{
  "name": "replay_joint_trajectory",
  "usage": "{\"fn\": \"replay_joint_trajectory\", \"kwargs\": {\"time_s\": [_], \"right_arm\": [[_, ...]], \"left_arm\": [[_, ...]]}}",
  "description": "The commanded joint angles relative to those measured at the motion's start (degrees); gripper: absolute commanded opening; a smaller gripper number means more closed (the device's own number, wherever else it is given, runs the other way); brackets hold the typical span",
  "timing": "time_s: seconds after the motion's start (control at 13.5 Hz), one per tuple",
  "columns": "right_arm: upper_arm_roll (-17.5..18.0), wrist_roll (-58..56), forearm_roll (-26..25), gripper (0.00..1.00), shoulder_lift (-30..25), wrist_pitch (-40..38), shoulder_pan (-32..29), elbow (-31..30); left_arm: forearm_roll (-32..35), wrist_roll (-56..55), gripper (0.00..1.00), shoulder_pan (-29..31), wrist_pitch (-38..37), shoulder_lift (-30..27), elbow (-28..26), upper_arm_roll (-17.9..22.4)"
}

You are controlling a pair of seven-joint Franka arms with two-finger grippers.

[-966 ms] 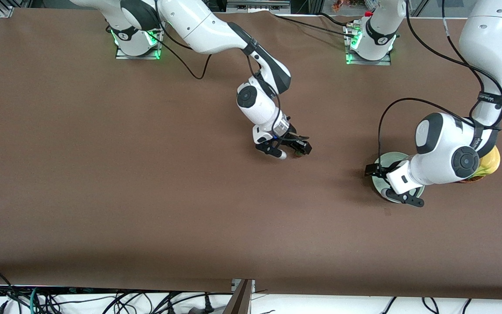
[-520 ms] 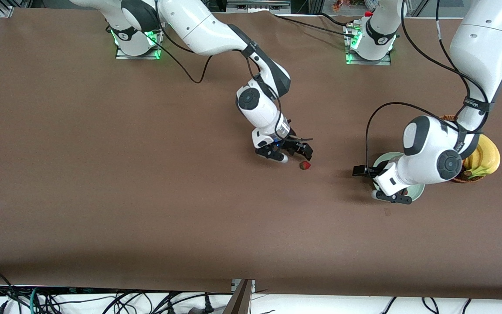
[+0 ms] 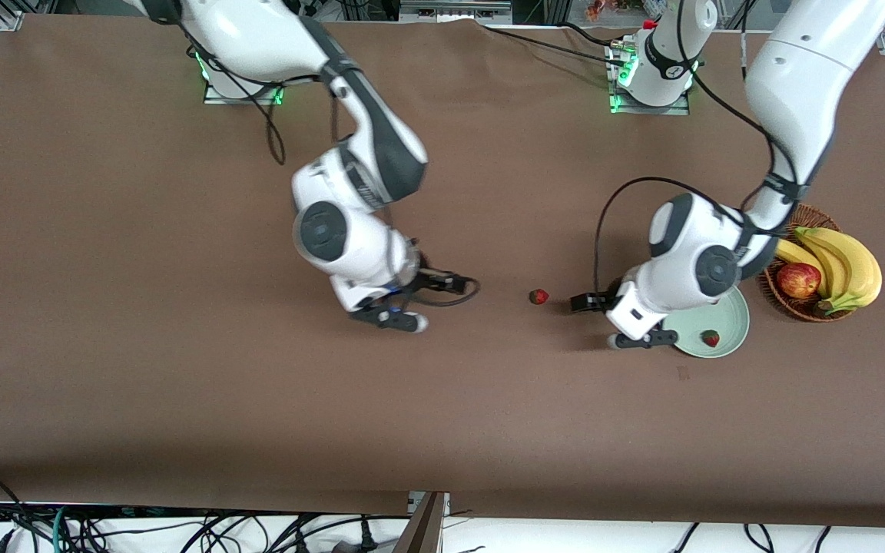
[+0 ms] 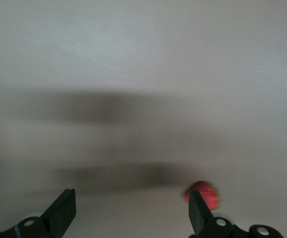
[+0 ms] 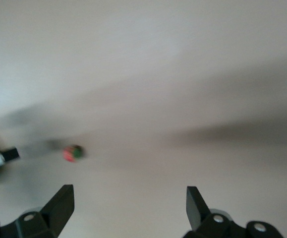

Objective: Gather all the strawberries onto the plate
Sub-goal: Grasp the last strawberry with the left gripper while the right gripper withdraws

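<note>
One strawberry [image 3: 710, 339] lies in the plate [image 3: 733, 316] toward the left arm's end of the tabletop. Another strawberry [image 3: 538, 296] sits mid-tabletop, between the empty, open left hand [image 3: 598, 322] and the empty, open right hand [image 3: 429, 302]. Risk: both hands converging there could collide or knock the berry rolling.

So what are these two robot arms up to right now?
They are gathering strawberries onto a plate. One strawberry already lies on it, beside a basket of fruit. Another strawberry sits on the bare table. The left gripper, open and empty, is beside the plate on the side toward that loose berry. The right gripper, also open and empty, is toward the right arm's end of the table.
</note>
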Motion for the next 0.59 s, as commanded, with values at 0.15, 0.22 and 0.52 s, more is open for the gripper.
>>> {"fn": "replay_joint_trajectory", "kwargs": {"time_s": [0.15, 0.22, 0.52], "right_arm": [[-10.8, -19.0, -4.0, 1.00, -4.3, -16.0, -0.3, -1.8], [-14.0, -24.2, -4.0, 1.00, -4.5, -19.4, -0.4, -1.7], [-15.2, -30.8, -11.9, 1.00, -10.6, -26.5, -5.1, -2.1]], "left_arm": [[0.2, -13.3, 1.00, -6.8, 6.2, 0.8, -1.6, 1.2], [2.3, -14.9, 1.00, -8.1, 7.5, 1.8, -1.6, 2.1], [12.2, -22.4, 1.00, -11.3, 7.8, 2.9, -1.4, 3.4]]}}
